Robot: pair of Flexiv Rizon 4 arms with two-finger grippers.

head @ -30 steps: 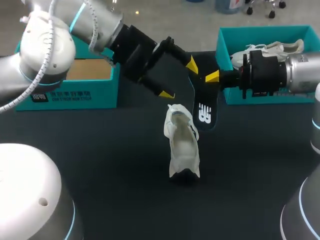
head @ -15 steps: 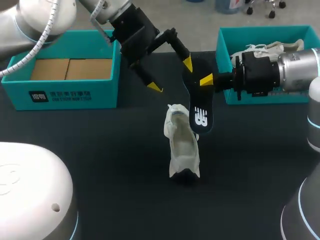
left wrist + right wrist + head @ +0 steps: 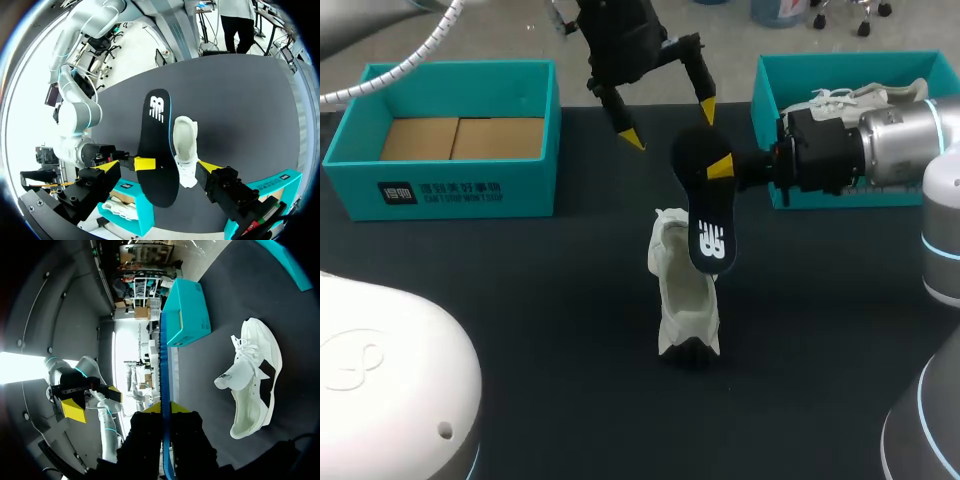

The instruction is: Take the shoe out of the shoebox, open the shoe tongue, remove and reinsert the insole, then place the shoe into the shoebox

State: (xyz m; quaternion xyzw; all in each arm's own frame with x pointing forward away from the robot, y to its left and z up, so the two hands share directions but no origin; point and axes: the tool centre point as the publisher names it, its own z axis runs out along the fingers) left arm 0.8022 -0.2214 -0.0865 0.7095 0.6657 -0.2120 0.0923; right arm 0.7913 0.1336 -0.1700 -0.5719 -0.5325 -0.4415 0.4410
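My right gripper (image 3: 165, 409) is clamped on the dark insole (image 3: 164, 365). The right wrist view shows it edge-on, pinched between both yellow tips, while the head view shows only one tip against it. My left gripper (image 3: 670, 125) hangs open above the far side of the surface (image 3: 520, 300), holding nothing. Its wrist view looks down on the insole's printed face, with the white shoe (image 3: 186, 150) just beside it below. In the head view the shoe sits mid-surface, opening upward, and the insole's lower end covers its far end; whether they touch, I cannot tell. A left shoebox (image 3: 440, 185) shows cardboard inside. A right shoebox (image 3: 770, 110), behind my right arm, holds a second shoe (image 3: 860, 98).
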